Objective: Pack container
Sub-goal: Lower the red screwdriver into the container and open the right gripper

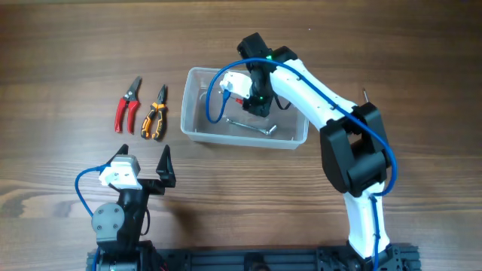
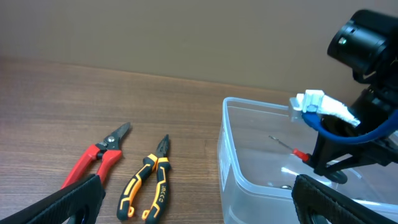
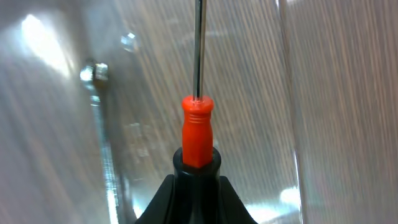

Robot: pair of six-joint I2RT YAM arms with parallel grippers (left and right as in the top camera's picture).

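Brown wooden worktop held all our things. Our right gripper was low inside the container in the middle, jaws clamped on a red screwdriver, we think to lay it beside the silver tool. Our left gripper hung with jaws apart near the red cutters and orange pliers. Nothing blocked them.

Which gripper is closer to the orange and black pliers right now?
Left. The left gripper hangs open just short of the pliers; the right gripper is over in the container, shut on a red-handled screwdriver.
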